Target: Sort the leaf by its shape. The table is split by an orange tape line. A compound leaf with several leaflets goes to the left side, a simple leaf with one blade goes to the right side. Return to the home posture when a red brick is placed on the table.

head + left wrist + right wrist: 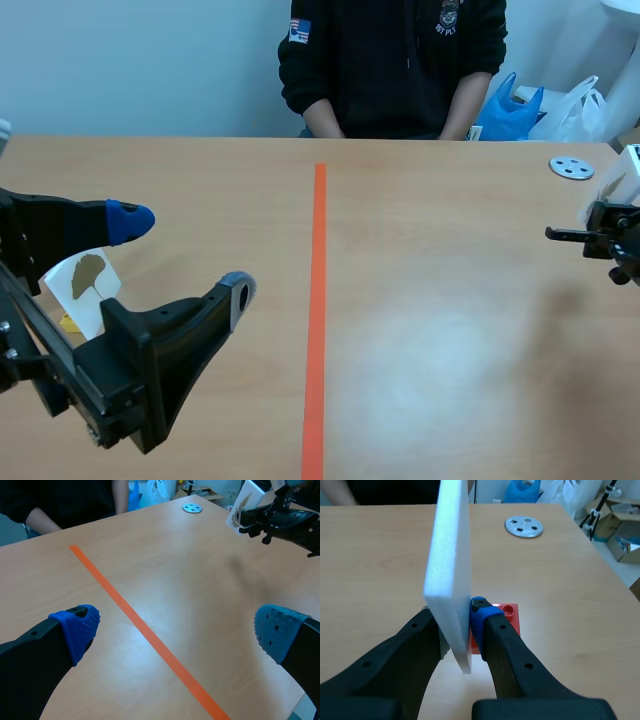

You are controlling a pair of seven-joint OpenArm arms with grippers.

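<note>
Now | left hand (175, 630) spread, blue dotted pads (77, 630) | right hand (458, 630) pinching flat white foam card (450, 555)

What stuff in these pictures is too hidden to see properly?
- The white card in the right claw: the right wrist view shows only its edge, so its picture side is hidden.
- The red brick: in the right wrist view it sits mostly behind that card and a claw finger.
- The leaf card: in the scene view the left arm covers its lower part.
- The yellow bit beside it: too small and covered to name.
</note>
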